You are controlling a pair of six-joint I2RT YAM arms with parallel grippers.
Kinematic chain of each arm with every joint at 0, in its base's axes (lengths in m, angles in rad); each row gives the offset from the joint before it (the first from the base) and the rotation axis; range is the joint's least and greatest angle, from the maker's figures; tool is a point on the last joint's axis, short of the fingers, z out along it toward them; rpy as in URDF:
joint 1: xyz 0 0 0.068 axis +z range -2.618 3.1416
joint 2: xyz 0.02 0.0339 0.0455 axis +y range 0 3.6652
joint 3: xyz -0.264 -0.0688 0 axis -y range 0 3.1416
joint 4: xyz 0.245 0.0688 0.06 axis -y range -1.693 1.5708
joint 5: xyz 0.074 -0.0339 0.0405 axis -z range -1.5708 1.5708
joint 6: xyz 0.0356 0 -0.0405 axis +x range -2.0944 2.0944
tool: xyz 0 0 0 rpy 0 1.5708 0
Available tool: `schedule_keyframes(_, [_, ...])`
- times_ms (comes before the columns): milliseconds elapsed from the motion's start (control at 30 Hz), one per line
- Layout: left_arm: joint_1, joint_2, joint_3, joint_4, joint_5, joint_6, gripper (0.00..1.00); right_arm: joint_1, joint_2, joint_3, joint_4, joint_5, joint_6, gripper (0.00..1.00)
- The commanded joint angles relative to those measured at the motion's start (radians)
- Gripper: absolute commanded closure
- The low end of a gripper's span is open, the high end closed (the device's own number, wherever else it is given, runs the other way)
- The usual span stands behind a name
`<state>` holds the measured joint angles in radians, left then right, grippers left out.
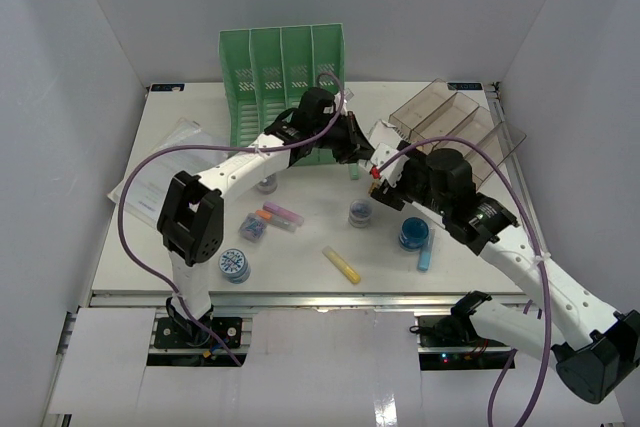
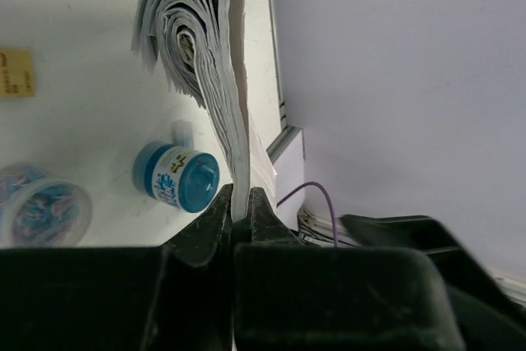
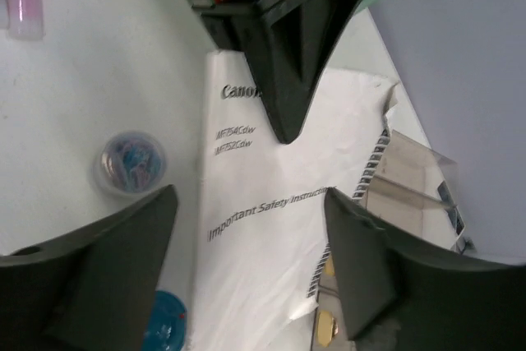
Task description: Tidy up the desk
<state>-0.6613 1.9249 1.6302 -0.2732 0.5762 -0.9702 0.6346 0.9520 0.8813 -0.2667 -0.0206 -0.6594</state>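
So the bench (image 1: 300, 252) is the big white top filling the floor of the enclosure, right in front of both arm bases, with a metal rail along its near edge. Smack in the middle of it, the left gripper (image 2: 241, 203) has its jaws clamped on the edge of a Canon booklet (image 3: 271, 236), and the pages fan out and curl away from the pinch. The right gripper (image 3: 249, 196) hangs just over the cover with its jaws spread wide; can't tell if it's touching the paper. A green file rack (image 1: 285, 72) stands at the back, and a clear brown tray (image 1: 450, 117) sits back right. Nearer us there's a blue tub (image 1: 413, 234), a little tub of clips (image 1: 360, 213) and a yellow highlighter (image 1: 342, 265).
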Motion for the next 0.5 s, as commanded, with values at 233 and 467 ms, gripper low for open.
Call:
schedule_keyframes(233, [0.024,-0.284,0.056,-0.173,-0.218,0.261,1.00,-0.115,-0.079,0.143,-0.031,-0.232,0.085,0.07])
schedule_keyframes(467, [0.037,-0.335,0.187,-0.336,-0.385,0.411,1.00,-0.216,-0.163,0.028,-0.004,-0.303,0.077,0.08])
